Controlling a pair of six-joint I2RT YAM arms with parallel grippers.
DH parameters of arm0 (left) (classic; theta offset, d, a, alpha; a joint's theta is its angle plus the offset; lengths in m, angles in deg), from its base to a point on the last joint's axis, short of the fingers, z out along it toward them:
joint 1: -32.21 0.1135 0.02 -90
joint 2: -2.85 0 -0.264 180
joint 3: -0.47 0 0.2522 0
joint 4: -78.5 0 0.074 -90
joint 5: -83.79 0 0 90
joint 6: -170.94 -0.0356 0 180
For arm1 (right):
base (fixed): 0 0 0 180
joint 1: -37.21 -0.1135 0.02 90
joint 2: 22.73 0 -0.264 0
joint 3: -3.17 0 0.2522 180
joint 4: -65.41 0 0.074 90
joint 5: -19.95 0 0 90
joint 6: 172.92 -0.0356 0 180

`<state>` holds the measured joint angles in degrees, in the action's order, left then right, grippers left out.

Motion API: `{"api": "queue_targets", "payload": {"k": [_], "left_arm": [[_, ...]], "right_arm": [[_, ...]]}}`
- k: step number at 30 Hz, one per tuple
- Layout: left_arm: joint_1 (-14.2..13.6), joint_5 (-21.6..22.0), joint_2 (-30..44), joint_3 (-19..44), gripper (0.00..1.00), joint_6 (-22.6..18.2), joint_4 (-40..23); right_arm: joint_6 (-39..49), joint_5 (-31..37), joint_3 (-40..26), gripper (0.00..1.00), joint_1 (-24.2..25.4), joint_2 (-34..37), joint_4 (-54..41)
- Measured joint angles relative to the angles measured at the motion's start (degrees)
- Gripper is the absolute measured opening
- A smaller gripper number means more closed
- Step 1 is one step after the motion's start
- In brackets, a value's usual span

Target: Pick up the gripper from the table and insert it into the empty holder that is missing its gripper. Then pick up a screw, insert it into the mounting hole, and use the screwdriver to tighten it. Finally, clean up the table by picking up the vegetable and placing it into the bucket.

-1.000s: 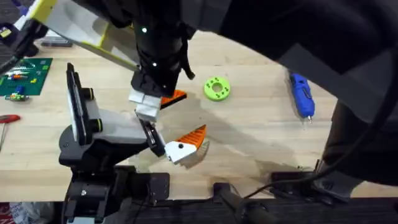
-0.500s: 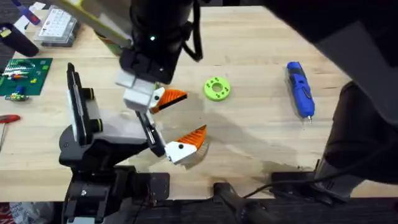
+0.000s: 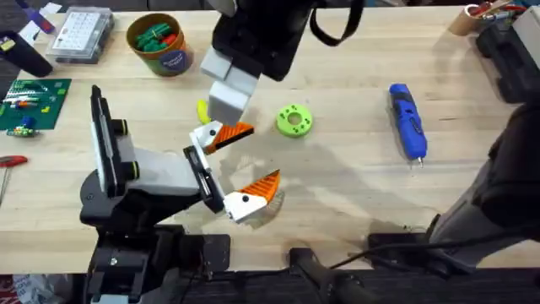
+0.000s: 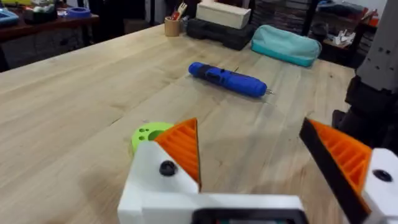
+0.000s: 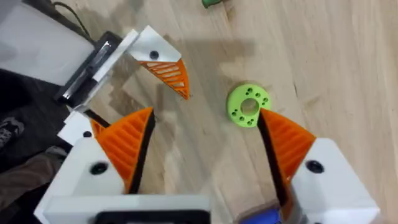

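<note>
The holder (image 3: 160,173) stands at the front left on its black base. The gripper (image 3: 221,135), a white block with an orange ribbed pad, sits at the holder's front end (image 5: 158,59) beside the holder's other orange finger (image 3: 256,190). My right gripper (image 3: 226,105) hovers open just behind it, nothing between its fingers (image 5: 127,146). In the left wrist view my left gripper (image 4: 261,158) is open and faces the blue screwdriver (image 4: 229,81), which lies at the right (image 3: 407,122). The yellow vegetable (image 3: 202,111) peeks out beside the right gripper. The bucket (image 3: 160,44) is at the back left.
A lime-green disc (image 3: 294,120) lies mid-table. A clear parts box (image 3: 80,32) and a green circuit board (image 3: 29,103) sit at the far left, and a red-handled tool (image 3: 8,160) lies at the left edge. The bucket holds green and red items.
My right gripper has let go of the gripper piece at the holder and pulled up and back, uncovering the bucket and the vegetable. The holder has not moved.
</note>
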<state>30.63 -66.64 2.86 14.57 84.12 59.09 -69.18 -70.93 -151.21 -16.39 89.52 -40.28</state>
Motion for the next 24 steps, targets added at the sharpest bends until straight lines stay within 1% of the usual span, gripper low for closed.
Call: {"api": "queue_targets", "payload": {"k": [6,13,14,15,16,19,20,21,24], "left_arm": [[0.0,0.0,0.0,0.0,0.986,0.0,0.0],[0.0,0.0,0.0,0.0,0.987,0.0,0.0],[0.0,0.0,0.0,0.0,0.932,0.0,0.0],[0.0,0.0,0.0,0.0,0.828,0.1,0.0],[0.0,0.0,0.0,0.0,0.687,-0.1,0.0],[0.0,0.0,0.0,0.0,0.205,-0.2,0.0],[0.0,0.0,0.0,0.0,0.074,-0.3,0.0],[0.0,0.0,0.0,0.0,0.022,-0.4,0.0],[0.0,0.0,0.0,0.0,0.006,-0.4,0.0]], "right_arm": [[0.0,-1.3,1.5,0.988,0.0,0.0,0.8],[0.0,-3.6,8.4,0.988,0.1,0.0,4.1],[-0.7,-4.4,13.4,0.988,0.1,0.0,7.5],[-0.9,-4.4,14.2,0.988,0.1,0.0,7.6],[-1.1,-4.5,14.8,0.988,0.1,0.0,7.6],[-1.8,-4.6,16.9,0.988,0.5,-0.3,8.9],[-2.0,-4.6,17.7,0.988,0.7,-0.6,9.3],[-2.2,-4.7,18.6,0.988,1.1,-0.9,9.7],[-3.0,-4.8,21.1,0.988,2.3,-2.8,10.0]]}}
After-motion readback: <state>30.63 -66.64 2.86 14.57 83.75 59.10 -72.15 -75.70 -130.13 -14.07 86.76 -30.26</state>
